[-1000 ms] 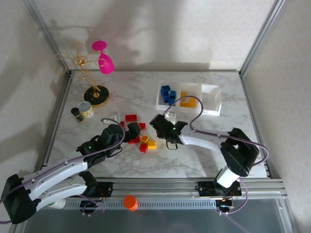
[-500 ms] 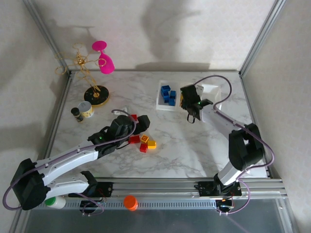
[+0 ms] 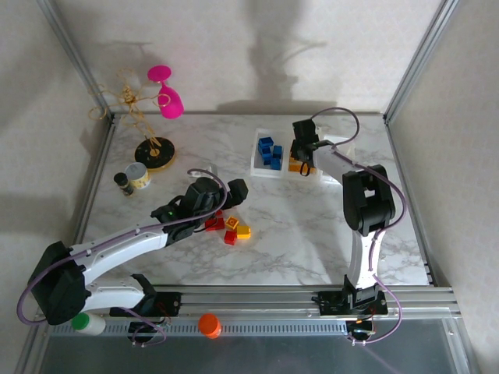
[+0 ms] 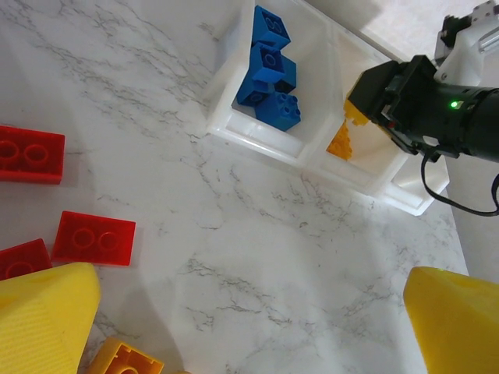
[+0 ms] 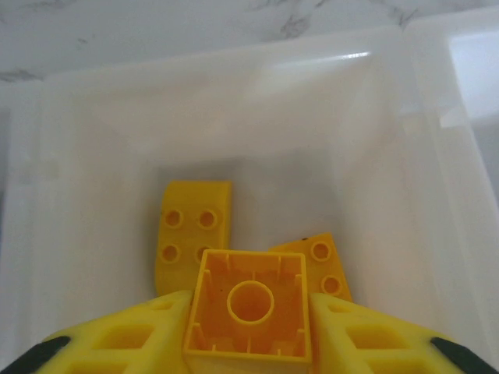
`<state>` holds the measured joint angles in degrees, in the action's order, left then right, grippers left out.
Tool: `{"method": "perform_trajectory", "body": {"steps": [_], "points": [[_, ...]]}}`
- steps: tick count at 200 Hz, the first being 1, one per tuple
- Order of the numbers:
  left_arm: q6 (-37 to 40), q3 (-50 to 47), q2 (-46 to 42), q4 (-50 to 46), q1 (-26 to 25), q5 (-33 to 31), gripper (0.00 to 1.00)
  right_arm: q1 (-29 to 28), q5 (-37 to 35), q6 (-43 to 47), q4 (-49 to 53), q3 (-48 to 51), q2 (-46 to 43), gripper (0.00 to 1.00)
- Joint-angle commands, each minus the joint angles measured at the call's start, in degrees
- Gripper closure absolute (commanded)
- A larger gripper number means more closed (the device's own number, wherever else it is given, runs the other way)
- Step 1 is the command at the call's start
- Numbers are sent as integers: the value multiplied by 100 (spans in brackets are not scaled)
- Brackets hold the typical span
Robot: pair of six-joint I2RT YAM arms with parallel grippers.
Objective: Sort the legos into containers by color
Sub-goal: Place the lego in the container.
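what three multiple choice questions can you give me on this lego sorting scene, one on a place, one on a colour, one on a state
1. Where do the blue bricks lie?
A. in the left end tray
B. in the middle tray
C. loose on the table

2. What colour is the brick between the right hand's fingers?
A. red
B. blue
C. yellow

3. How is the left hand?
A. shut on a red brick
B. open and empty
C. shut on a blue brick

Answers:
1 A, the top view shows them piled in the left end tray.
2 C, the right wrist view shows a yellow brick between the fingers.
3 B, its fingers stand wide apart with only the bare table between them.
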<state>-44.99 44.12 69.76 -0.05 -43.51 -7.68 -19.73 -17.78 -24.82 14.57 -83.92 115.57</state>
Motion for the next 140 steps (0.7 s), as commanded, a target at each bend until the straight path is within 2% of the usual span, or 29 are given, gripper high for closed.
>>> {"method": "perform_trajectory", "body": {"steps": [1, 18, 82, 140], "points": [[83, 99, -37, 74, 69, 65, 0, 30, 60, 102, -41, -117, -72, 57], [92, 97, -59, 67, 96, 78, 0, 27, 92, 139, -35, -107, -201, 53], [118, 36, -431, -60, 161, 15, 0, -173, 422, 83, 27, 302, -1308, 49], [-4, -371, -1133, -497, 209, -153, 0, -1073, 433, -227, 235, 1393, -2345, 42]]}}
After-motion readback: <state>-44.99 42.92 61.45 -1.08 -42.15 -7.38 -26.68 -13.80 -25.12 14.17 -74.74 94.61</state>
